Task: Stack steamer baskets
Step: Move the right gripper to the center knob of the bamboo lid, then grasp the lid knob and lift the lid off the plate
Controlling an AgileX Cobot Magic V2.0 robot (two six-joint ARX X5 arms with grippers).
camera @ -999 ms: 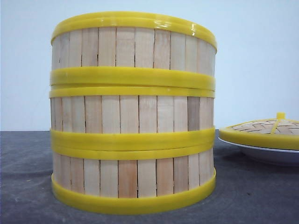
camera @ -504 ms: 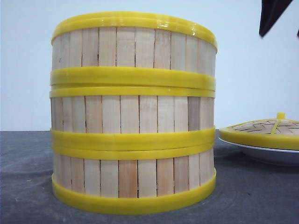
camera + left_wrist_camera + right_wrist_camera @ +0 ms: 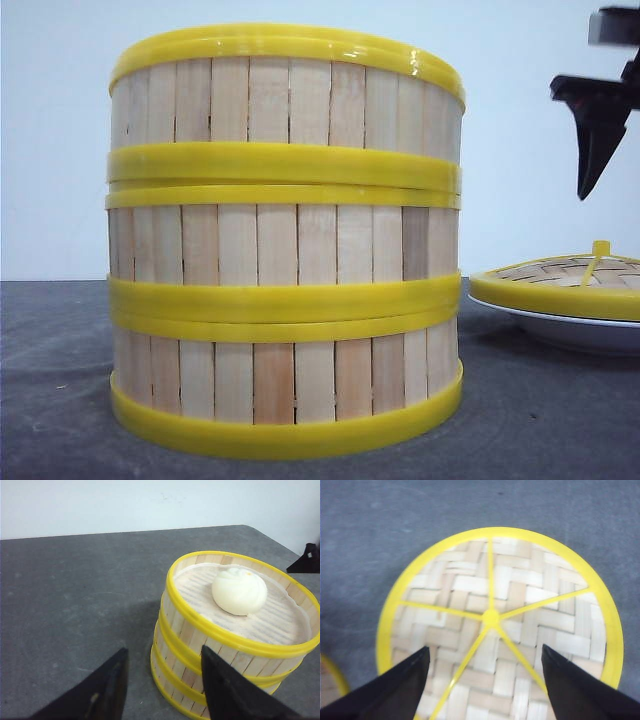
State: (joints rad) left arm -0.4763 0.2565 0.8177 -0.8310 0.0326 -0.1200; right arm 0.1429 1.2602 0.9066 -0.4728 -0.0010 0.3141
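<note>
Three steamer baskets stand stacked in one column: top (image 3: 285,100), middle (image 3: 285,240), bottom (image 3: 285,385). In the left wrist view the stack (image 3: 200,655) shows a white bun (image 3: 239,590) lying in the top basket. My left gripper (image 3: 164,652) is open and empty, hovering beside the stack's side wall without touching it. My right gripper (image 3: 485,649) is open above the woven lid (image 3: 500,625), its fingers either side of the lid's centre knob (image 3: 490,617), nothing held. One of its dark fingers (image 3: 593,140) hangs above the lid in the front view.
The yellow-rimmed lid (image 3: 565,282) rests on a white plate (image 3: 570,330) to the right of the stack. The tabletop (image 3: 75,590) is dark grey, and its far edge meets a white wall.
My right gripper has come down into the front view at the upper right and now hangs lower over the lid. The stack and lid have not moved.
</note>
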